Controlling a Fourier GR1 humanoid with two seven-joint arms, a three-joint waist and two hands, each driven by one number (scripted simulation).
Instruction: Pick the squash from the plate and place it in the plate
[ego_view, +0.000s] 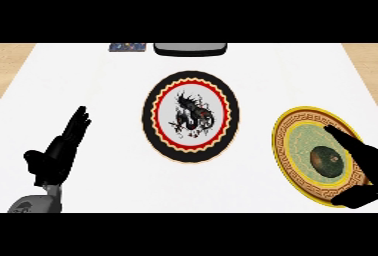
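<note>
Squash (325, 160) on gold plate (289, 150), lower right — right hand (359, 167) spread around it, not touching; left hand (60, 150) open, lower left.

Bench (88, 75): white top, wide, running across the whole view, with a strip of light wood showing past its left and right edges.
Grey object (190, 48): flat, rounded corners, at the bench's far edge, cut off at the top.
Dark patterned item (127, 47): small, bluish, just left of the grey object, partly cut off.

Matt white counter (96, 75); mottled dark green squash (325, 160) on glazed-looking plate (295, 131).
</note>
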